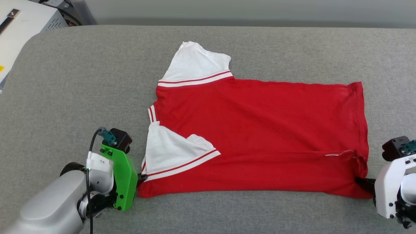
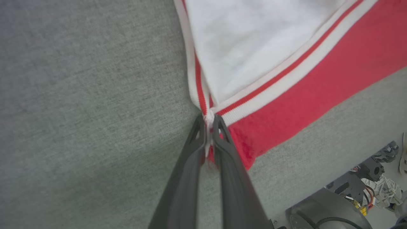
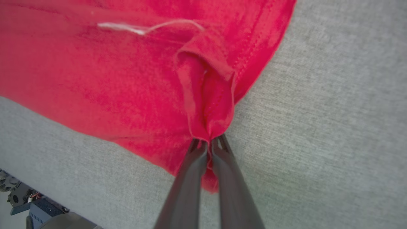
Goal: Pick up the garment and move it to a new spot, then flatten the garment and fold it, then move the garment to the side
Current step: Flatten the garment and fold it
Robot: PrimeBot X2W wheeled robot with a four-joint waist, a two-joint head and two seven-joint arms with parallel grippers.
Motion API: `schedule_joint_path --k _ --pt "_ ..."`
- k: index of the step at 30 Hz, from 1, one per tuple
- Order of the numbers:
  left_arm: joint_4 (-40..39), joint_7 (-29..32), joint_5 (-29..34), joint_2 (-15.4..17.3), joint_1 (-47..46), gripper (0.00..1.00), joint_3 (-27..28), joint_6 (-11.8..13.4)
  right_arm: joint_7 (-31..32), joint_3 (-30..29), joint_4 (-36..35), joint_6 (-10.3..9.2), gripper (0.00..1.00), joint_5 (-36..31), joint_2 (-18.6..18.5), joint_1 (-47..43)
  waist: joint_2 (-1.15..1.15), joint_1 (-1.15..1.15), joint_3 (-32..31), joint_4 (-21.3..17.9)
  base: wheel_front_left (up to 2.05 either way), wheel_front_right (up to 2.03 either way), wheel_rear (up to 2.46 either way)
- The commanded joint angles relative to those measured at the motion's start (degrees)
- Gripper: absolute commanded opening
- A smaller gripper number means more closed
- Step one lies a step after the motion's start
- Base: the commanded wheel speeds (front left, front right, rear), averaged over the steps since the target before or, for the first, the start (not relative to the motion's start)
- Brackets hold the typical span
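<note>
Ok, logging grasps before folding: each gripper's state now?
Left gripper: closed on the garment at its striped trim.
Right gripper: closed on the garment's hem corner.

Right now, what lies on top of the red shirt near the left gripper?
The garment has its own white sleeve, with striped trim, folded onto the red body. The red cloth under this sleeve is covered and cannot be seen.

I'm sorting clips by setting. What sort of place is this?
Probably a lab or test room rather than a home. The shirt lies spread on a grey cloth-covered bench, a white vented equipment box stands at the bench's far left, and a plain grey wall is behind.
</note>
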State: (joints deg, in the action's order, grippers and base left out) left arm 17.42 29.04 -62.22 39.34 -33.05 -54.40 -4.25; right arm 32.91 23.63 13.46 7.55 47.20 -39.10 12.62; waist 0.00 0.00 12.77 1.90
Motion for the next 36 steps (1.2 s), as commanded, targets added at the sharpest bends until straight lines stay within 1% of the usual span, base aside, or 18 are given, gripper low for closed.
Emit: schedule_joint_path --k 1,2,3,4,5,9,13,18,21,25,26,27,28,31,36 --pt "1.29 -1.24 0.75 -0.45 0.11 0.00 0.20 0.20 -0.95 0.17 1.23 -0.06 0.00 -0.18 0.79 0.66 0.00 0.00 0.44 0.34 0.00 0.00 0.00" --pt "1.82 -1.93 0.94 -0.66 0.01 0.41 0.34 0.15 -1.71 -0.05 1.60 -0.06 0.00 -0.10 1.17 0.71 0.00 0.00 0.24 0.43 0.00 0.00 0.00" --pt "2.29 -2.69 1.27 -0.74 -0.09 1.00 0.41 0.01 -2.42 -0.18 1.89 -0.06 0.20 0.04 1.57 0.67 0.00 0.00 -0.21 0.50 0.00 0.00 0.00" --pt "2.52 -3.20 1.40 -0.70 -0.12 1.00 0.52 -0.09 -3.01 -0.39 2.02 -0.06 0.78 0.11 1.75 0.64 0.00 0.00 -0.51 0.51 0.00 0.00 0.00" --pt "2.64 -3.72 1.50 -0.53 -0.19 1.00 0.70 -0.20 -4.22 -0.90 2.09 -0.06 1.00 -0.20 1.84 0.66 0.00 0.00 -0.98 0.55 0.00 0.00 0.00" --pt "1.24 -6.12 1.25 0.67 -1.02 1.00 2.38 -0.67 -9.80 -3.32 1.01 -0.06 1.00 -2.53 2.03 0.70 0.00 0.00 -2.33 0.51 0.00 0.00 0.00" --pt "-0.81 -10.48 2.81 2.58 -3.04 1.00 5.11 0.23 -17.42 -7.11 -1.07 -0.06 1.00 -6.55 3.96 0.92 0.00 0.00 -2.68 0.02 0.00 0.00 0.00" --pt "-2.38 -15.98 6.26 3.94 -7.32 1.00 8.35 2.36 -27.81 -13.00 -4.64 -0.06 1.00 -13.74 9.04 1.88 0.00 0.00 -1.09 -0.98 0.00 0.00 0.00" --pt "-2.96 -17.33 7.38 4.16 -11.00 1.00 10.11 2.94 -32.86 -16.44 -6.90 -0.06 1.00 -18.65 12.39 2.95 0.00 0.00 1.26 -1.95 0.00 0.00 0.00" --pt "-2.35 -17.25 8.63 3.05 -17.48 1.00 11.73 3.26 -38.30 -19.71 -9.86 -0.06 1.00 -23.49 17.20 3.26 0.00 0.00 4.75 -3.00 0.00 0.00 0.00" --pt "-1.93 -16.77 8.98 2.66 -19.41 1.00 11.87 3.06 -39.47 -20.14 -10.52 -0.06 1.00 -24.72 18.30 3.33 0.00 0.00 5.76 -3.44 0.00 0.00 0.00" --pt "-0.81 -15.65 10.41 1.96 -25.38 1.00 12.47 2.64 -41.18 -20.35 -12.26 -0.06 1.00 -26.99 20.74 3.62 0.00 0.00 8.90 -4.79 0.00 0.00 0.00" --pt "0.51 -12.88 10.78 0.87 -32.22 1.00 12.99 1.61 -41.82 -19.63 -13.27 -0.06 1.00 -28.87 21.58 4.62 0.00 0.00 12.57 -6.45 0.00 0.00 0.00" --pt "2.54 -7.66 10.21 -0.08 -38.16 1.00 12.54 0.36 -42.20 -19.01 -14.20 -0.06 1.00 -29.90 22.11 5.81 0.00 0.00 15.76 -7.90 0.00 0.00 0.00" --pt "7.08 5.41 6.52 -2.07 -46.86 1.00 11.36 -0.86 -42.91 -18.61 -16.09 -0.06 1.00 -31.07 22.64 7.62 0.00 0.00 20.31 -10.06 0.00 0.00 0.00"
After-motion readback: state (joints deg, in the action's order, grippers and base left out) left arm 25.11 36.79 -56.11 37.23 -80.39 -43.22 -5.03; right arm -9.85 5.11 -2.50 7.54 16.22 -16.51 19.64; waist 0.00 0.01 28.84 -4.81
